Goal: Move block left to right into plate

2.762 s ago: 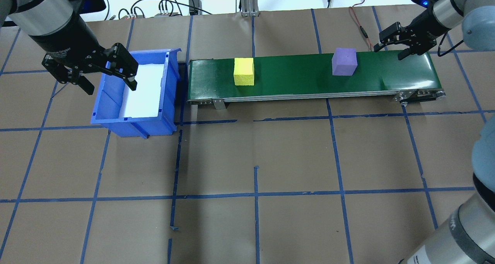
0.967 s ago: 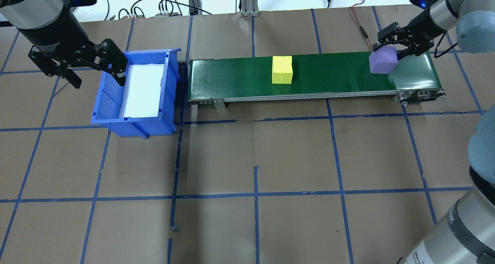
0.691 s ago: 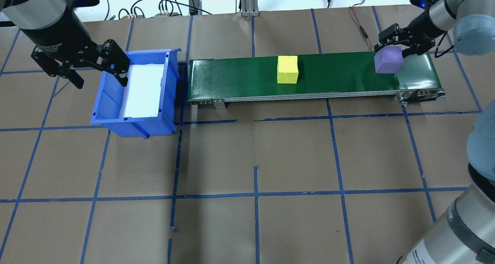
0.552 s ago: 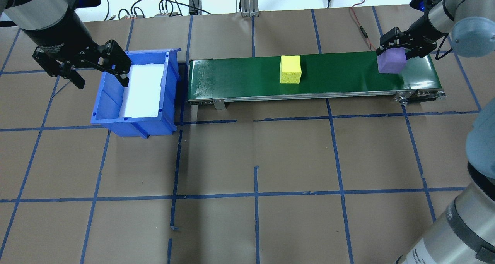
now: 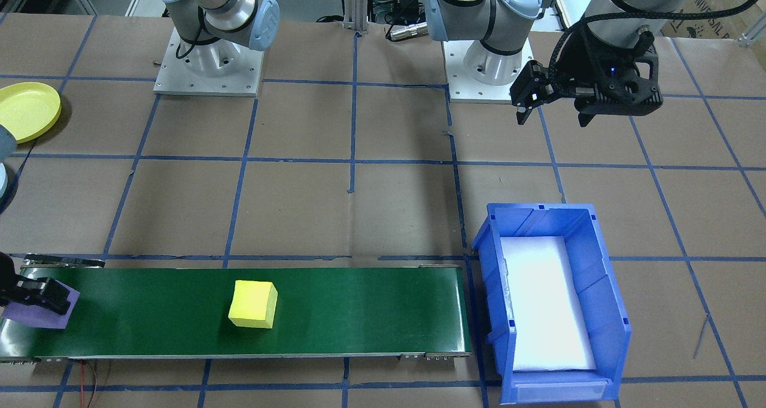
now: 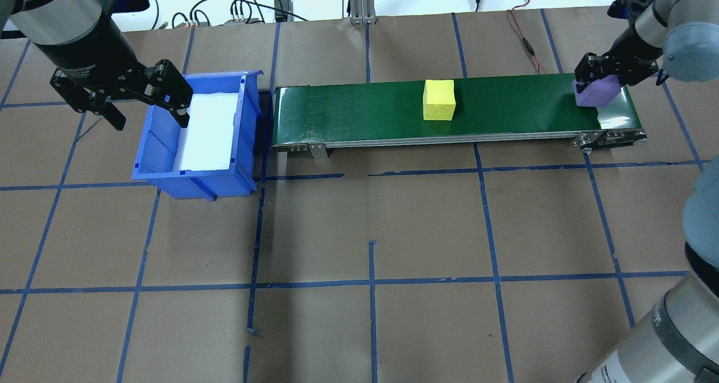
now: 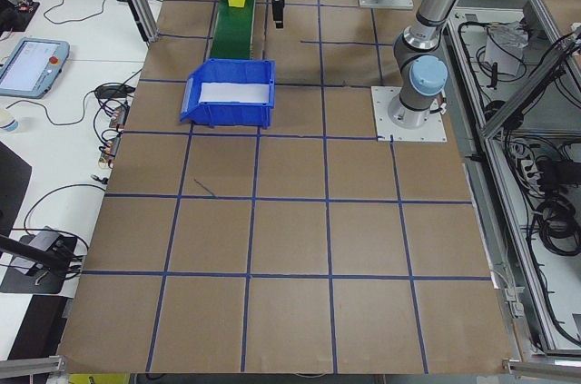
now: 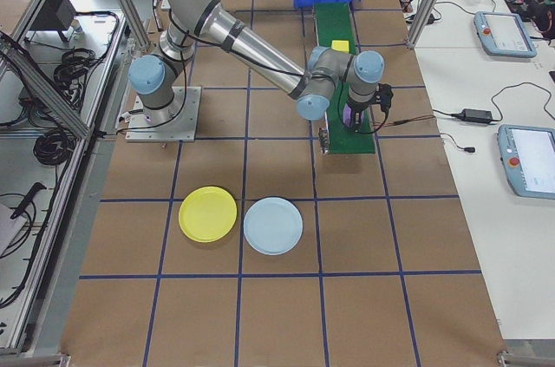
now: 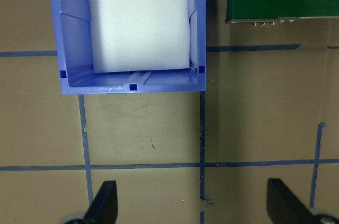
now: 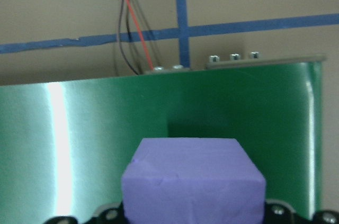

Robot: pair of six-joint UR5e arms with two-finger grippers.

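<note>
At the right end of the green conveyor (image 6: 365, 113), my right gripper (image 6: 601, 80) is shut on the purple block (image 6: 597, 92). That block (image 10: 193, 181) fills the lower middle of the right wrist view, just over the belt. The front-facing view has it (image 5: 36, 313) at the left edge. A yellow block (image 6: 438, 99) rides the belt's middle, also seen as the yellow block (image 5: 253, 304). A yellow plate (image 8: 207, 213) and a light blue plate (image 8: 273, 226) lie on the table, apart from the belt. My left gripper (image 6: 147, 109) hangs open and empty over the blue bin's left wall.
A blue bin (image 6: 163, 164) with a white liner stands at the conveyor's left end. Cables (image 6: 522, 35) run behind the belt at the table's far edge. The yellow plate (image 5: 24, 109) sits near the right arm's base. Brown paper with blue tape lines covers the table.
My right gripper closed on the purple block and moved right with it to the belt's end. The yellow block travelled right along the belt. The left gripper rose slightly by the bin.
</note>
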